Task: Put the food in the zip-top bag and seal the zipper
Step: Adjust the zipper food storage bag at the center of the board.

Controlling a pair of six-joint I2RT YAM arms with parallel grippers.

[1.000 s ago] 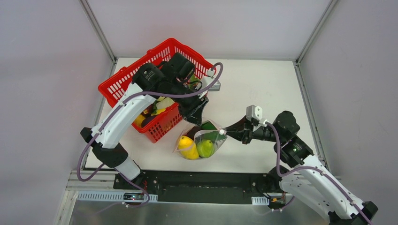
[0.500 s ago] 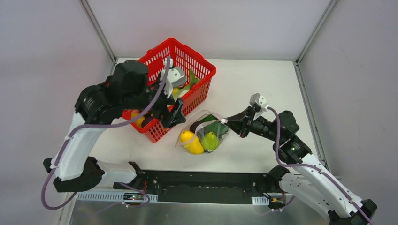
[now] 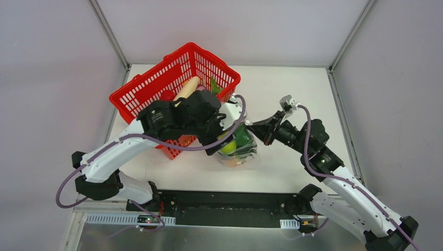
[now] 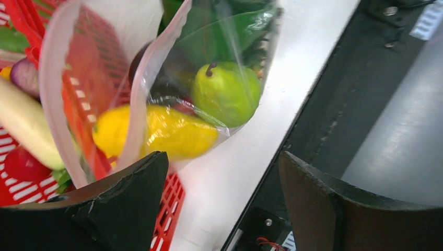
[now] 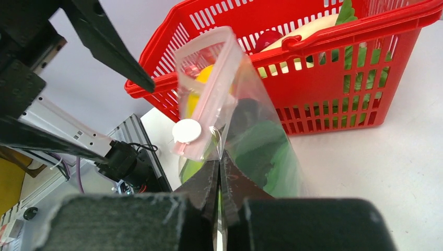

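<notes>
zip-top bag [image 5: 251, 120] hangs above the table [image 3: 292, 94] just beside the near corner of the red basket [image 3: 156, 86], its mouth held up by the right tool [image 5: 220, 162], whose jaws are pressed together on the clear film right under the zipper [image 5: 209, 99], next to a white round tab [image 5: 186, 130]. the left tool [image 4: 223, 157] hangs spread wide by the open mouth with nothing between its jaws. some food is already inside, a green pear [image 4: 227, 91] and a yellow piece [image 4: 167, 130] among it, while a white radish [image 3: 187, 88] and a red fruit [image 3: 167, 95] lie in the basket, so filling looks unfinished. the main risk is that single thin pinch: the loaded bag is floppy, and a tug or a heavier piece dropping in could pull the film out of the jaws and let the bag fall, spilling fruit through the unsealed mouth. the mouth is a narrow loop, so a long piece like the radish could catch on the lip and fold it shut. the left arm crowds the bag, and a sideways move could snag the film or swing it toward the table's near edge.
</notes>
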